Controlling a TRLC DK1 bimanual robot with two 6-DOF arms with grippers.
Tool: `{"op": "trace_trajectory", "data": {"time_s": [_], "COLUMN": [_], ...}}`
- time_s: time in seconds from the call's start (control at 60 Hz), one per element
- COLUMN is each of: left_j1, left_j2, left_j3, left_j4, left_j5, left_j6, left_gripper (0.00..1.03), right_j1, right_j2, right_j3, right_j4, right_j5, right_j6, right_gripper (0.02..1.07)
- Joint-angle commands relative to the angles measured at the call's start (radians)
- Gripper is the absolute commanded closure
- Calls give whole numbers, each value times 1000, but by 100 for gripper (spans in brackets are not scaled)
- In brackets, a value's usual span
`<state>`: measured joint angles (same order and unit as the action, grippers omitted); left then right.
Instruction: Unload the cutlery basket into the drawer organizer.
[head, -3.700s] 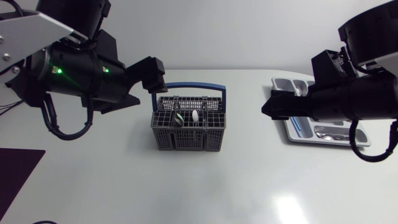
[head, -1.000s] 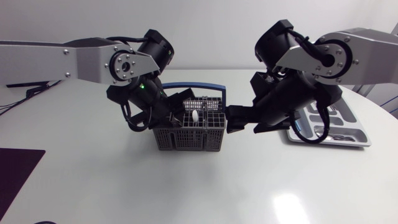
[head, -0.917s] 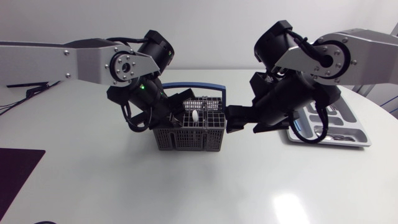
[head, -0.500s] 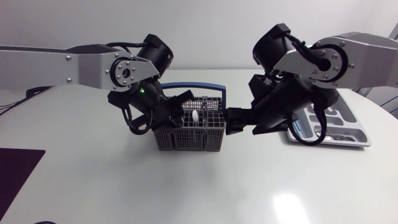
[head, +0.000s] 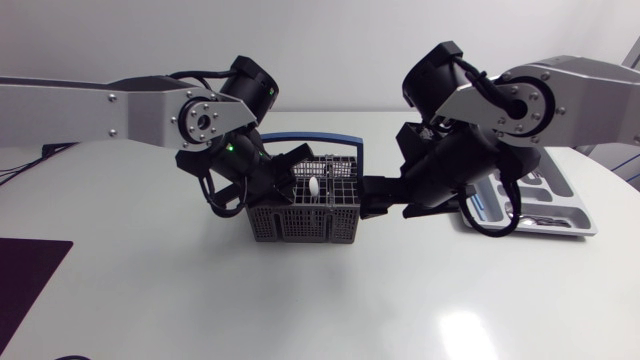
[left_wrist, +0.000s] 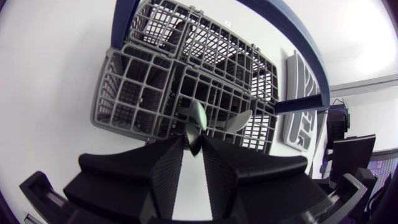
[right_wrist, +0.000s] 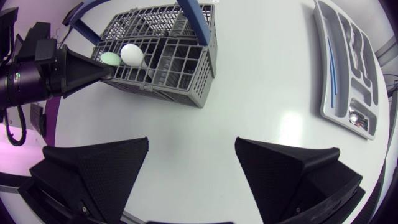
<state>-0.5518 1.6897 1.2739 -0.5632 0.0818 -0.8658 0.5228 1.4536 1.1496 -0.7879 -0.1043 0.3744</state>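
One pale green spoon (right_wrist: 111, 59) is pinched in the left gripper (left_wrist: 194, 144), standing in the cutlery basket (head: 300, 218) mid-table (head: 150, 300), white spoon (right_wrist: 130, 54) just beside it — right gripper (right_wrist: 191, 149) spread wide, empty, off the basket's right wall — drawer organizer (head: 565, 222) by the table's right edge.

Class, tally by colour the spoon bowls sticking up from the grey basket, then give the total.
White round-bowled spoon: 1
Pale green round-bowled spoon, between the left gripper's fingers: 1
Total: 2, both in the grey lattice cutlery basket
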Motion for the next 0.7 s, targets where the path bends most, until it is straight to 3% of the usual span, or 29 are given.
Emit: {"op": "trace_trajectory", "data": {"time_s": [0.0,0.25,0.317,0.5,0.683], "left_j1": [0,-2,-11,-20,-20], "left_j2": [4,-5,-15,-28,-28], "left_j3": [-25,-48,-56,-62,-67], "left_j4": [11,51,56,66,77], "left_j5": [7,3,-5,-25,-25], "left_j6": [-27,-16,-16,-15,-15], "left_gripper": [80,84,91,98,99], "right_j1": [11,11,11,16,22], "right_j2": [17,17,17,17,19], "right_j3": [-28,-31,-34,-37,-39], "right_j4": [3,3,6,9,10], "right_j5": [5,5,5,9,11], "right_j6": [26,26,26,26,26], "right_gripper": [7,7,7,7,7]}}
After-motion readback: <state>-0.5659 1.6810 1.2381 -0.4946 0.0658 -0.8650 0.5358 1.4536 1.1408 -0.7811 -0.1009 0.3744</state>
